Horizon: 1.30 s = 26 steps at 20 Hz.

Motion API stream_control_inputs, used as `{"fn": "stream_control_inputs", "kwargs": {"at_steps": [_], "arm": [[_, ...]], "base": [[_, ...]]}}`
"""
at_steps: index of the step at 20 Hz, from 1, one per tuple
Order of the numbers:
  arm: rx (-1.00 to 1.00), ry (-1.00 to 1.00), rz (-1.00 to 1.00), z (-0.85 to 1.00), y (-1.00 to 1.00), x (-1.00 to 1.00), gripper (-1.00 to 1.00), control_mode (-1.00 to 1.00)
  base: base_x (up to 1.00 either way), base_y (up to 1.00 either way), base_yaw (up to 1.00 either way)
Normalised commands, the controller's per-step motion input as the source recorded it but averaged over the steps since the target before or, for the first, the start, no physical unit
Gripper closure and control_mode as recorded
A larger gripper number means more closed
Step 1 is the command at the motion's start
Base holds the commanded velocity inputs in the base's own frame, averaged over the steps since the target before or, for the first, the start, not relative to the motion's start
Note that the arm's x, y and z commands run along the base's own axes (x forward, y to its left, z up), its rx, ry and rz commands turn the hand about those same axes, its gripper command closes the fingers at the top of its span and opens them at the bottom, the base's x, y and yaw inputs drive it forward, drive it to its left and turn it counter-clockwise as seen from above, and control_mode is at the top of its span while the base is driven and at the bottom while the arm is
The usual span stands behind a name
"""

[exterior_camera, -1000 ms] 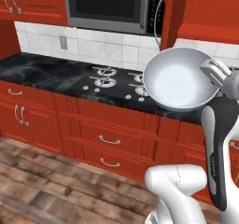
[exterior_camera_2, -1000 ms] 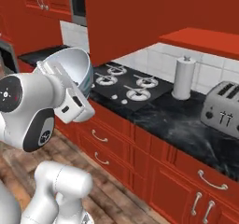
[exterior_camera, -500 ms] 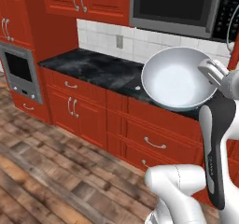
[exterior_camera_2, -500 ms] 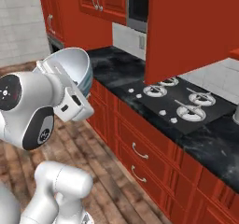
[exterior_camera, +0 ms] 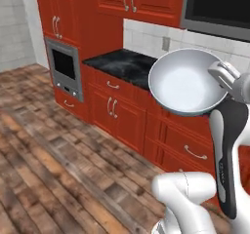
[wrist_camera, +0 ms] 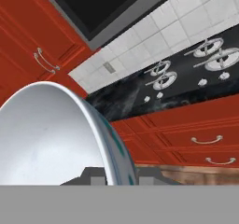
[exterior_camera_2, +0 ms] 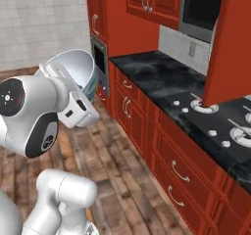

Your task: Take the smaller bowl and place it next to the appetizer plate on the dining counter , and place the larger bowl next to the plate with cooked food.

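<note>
Gripping the larger bowl (exterior_camera: 184,82) by its rim, the hand (exterior_camera_2: 73,103) holds it tilted above the wooden floor (exterior_camera: 53,179), fingertips seemingly hidden.

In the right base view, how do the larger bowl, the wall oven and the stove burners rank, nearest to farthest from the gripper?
1. The larger bowl, held in the gripper itself.
2. The wall oven, just behind the bowl.
3. The stove burners, far right on the counter.

Base turned — wall oven (exterior_camera: 64,68) ahead
</note>
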Motion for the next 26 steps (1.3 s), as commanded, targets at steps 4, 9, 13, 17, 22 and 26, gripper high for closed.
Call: {"fn": "stream_control_inputs", "kwargs": {"at_steps": [4,9,13,17,22,26], "arm": [[0.00,0.00,0.00,0.00,0.00,0.00,1.00,1.00],[0.00,0.00,0.00,0.00,0.00,0.00,1.00,1.00],[0.00,0.00,0.00,0.00,0.00,0.00,1.00,1.00],[0.00,0.00,0.00,0.00,0.00,0.00,1.00,1.00],[0.00,0.00,0.00,0.00,0.00,0.00,1.00,1.00],[0.00,0.00,0.00,0.00,0.00,0.00,1.00,1.00]], "base": [[0.12,0.72,0.31],[0.14,0.76,0.31],[0.03,0.66,0.30],[0.00,0.59,0.29],[0.01,0.62,0.28],[0.34,0.58,0.24]]}}
